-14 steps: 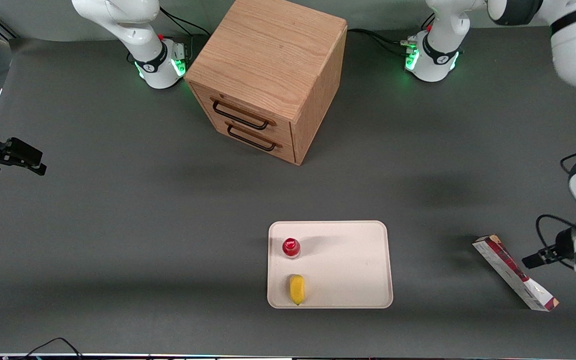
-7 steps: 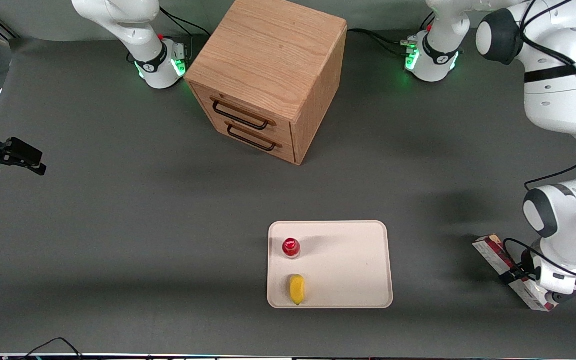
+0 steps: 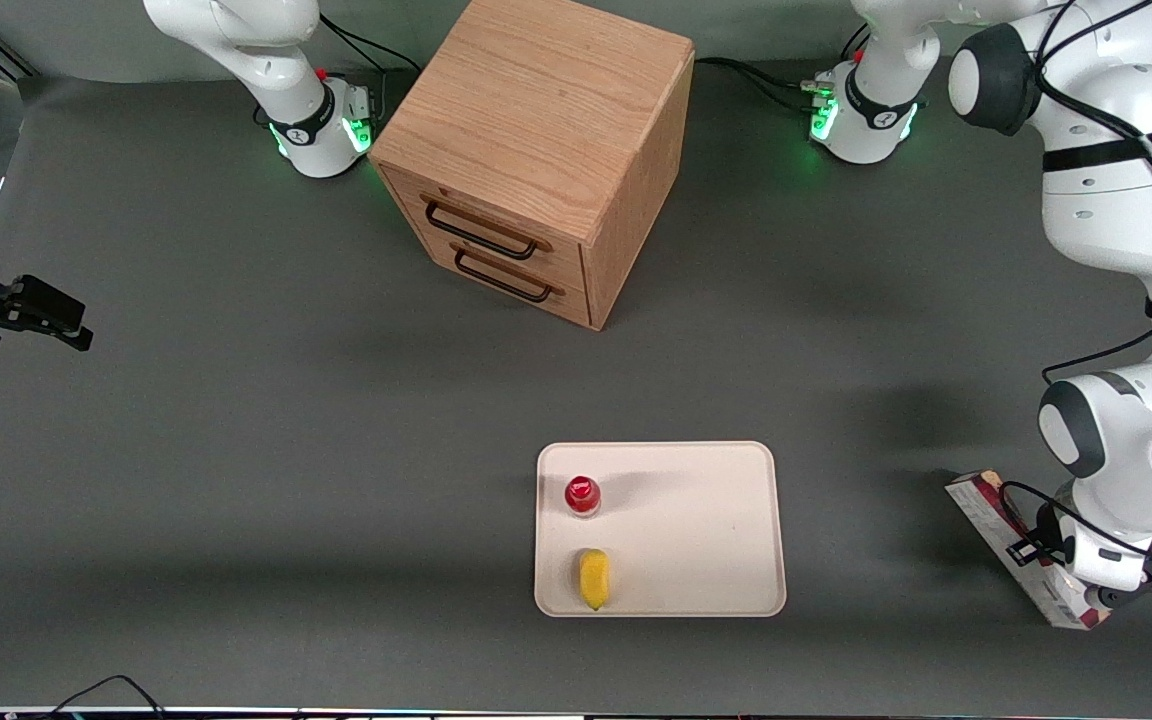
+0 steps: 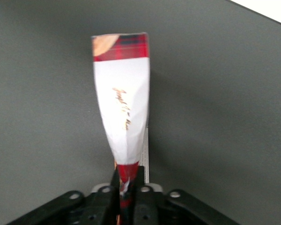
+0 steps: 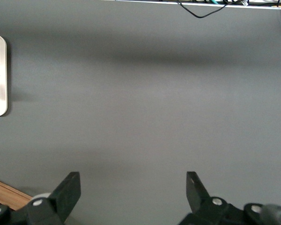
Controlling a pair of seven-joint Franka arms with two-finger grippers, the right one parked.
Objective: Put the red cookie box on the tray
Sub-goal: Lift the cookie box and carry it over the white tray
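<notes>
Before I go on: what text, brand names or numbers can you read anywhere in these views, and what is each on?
Long slim red and white cookie box, gripped near its middle by the left arm's hand: gold script on its white panel, too blurred to read.
Small red-capped bottle and yellow item on the cream-white tray: no readable label.
Wooden drawer cabinet: no text.

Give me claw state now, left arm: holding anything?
Left claw: shut on the red cookie box, down at the working arm's end of the table, off the tray.
</notes>
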